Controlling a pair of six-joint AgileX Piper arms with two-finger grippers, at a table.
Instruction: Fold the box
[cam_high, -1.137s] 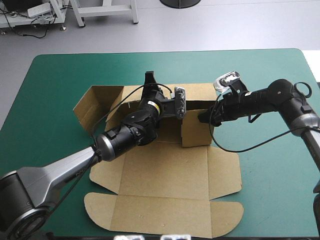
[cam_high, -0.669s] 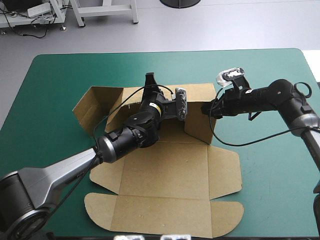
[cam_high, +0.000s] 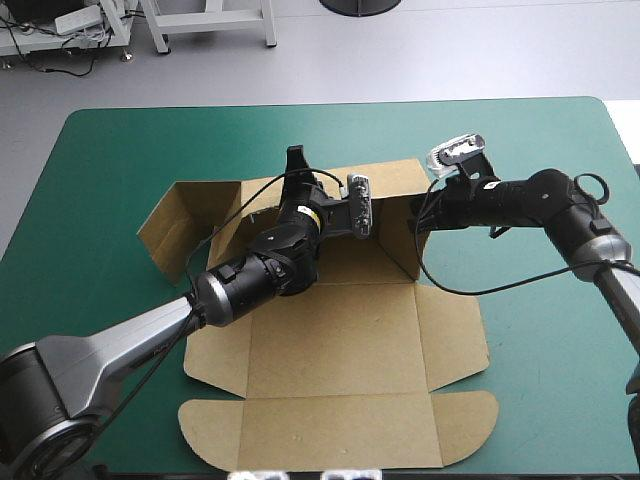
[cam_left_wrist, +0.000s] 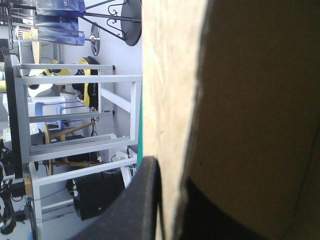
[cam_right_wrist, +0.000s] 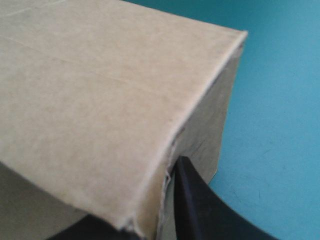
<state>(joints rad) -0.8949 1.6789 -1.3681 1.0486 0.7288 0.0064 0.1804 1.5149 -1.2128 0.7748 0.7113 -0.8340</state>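
— where is the box right now?
— the box (cam_high: 330, 350) lies in the middle of the table (cam_high: 120, 150), on the teal-green cover. its lid panel (cam_high: 340, 435) is flat toward the near edge, with a rounded flap out at each near corner. the far wall (cam_high: 390, 180) stands up and so does the right wall (cam_high: 400, 250). on the left, a panel (cam_high: 165, 235) stands tilted outward.
— and your left gripper?
— my left gripper (cam_high: 297, 168) reaches across the box floor to the far wall. in my left wrist view the board runs between my fingers, with one black finger (cam_left_wrist: 142, 200) on one face and the other dark on the opposite face. it is clamped on the box.
— and the right one?
— my right gripper (cam_high: 417, 215) comes in from the right side to the far right corner, where the two raised walls meet. in its wrist view the board's edge passes between the fingers, one finger (cam_right_wrist: 195, 205) outside next to the cover. it pinches the box too.
— do they touch each other?
— no, they are apart along the far wall.
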